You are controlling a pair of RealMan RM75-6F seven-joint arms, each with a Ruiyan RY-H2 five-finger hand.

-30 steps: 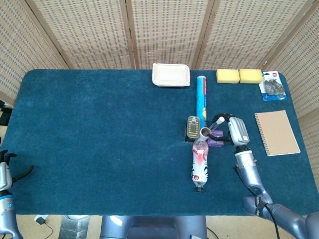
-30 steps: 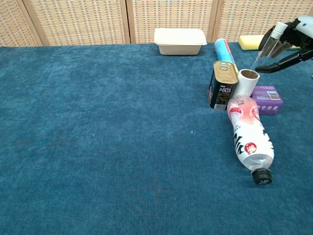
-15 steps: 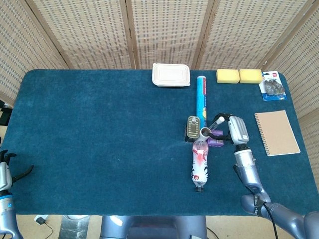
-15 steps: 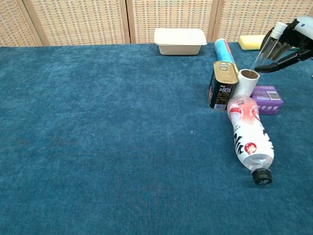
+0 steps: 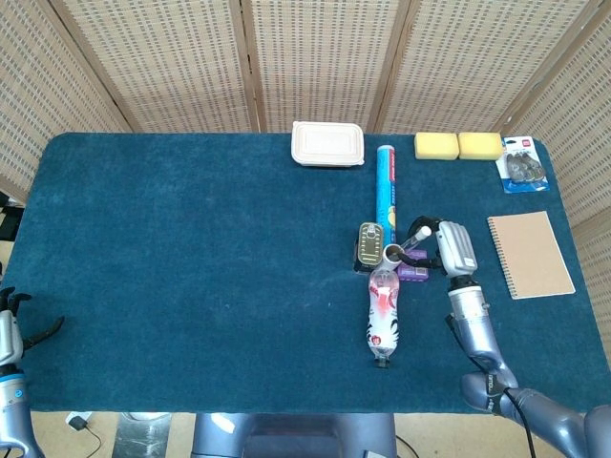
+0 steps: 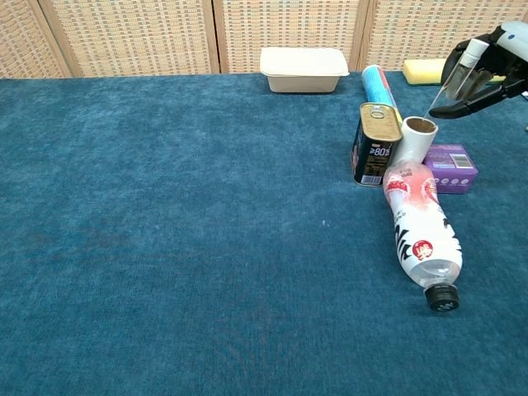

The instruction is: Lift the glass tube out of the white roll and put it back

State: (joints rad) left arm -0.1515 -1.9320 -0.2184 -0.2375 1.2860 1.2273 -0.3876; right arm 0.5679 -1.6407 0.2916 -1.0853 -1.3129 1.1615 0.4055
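From the head view, I see my right hand (image 5: 454,250) just right of the upright white cardboard roll (image 5: 392,254). It holds the thin clear glass tube (image 5: 414,238), tilted, with its low end over the roll's open top. My left hand (image 5: 10,329) sits at the near left edge, holding nothing, fingers apart.

From the chest view, my right hand (image 6: 492,70) pinches the tube (image 6: 454,76) near its white cap. The tube's tip hangs just above the roll (image 6: 415,140), which stands between a dark tin can (image 6: 374,145) and a small purple box (image 6: 451,168), with a plastic bottle (image 6: 419,231) lying in front.
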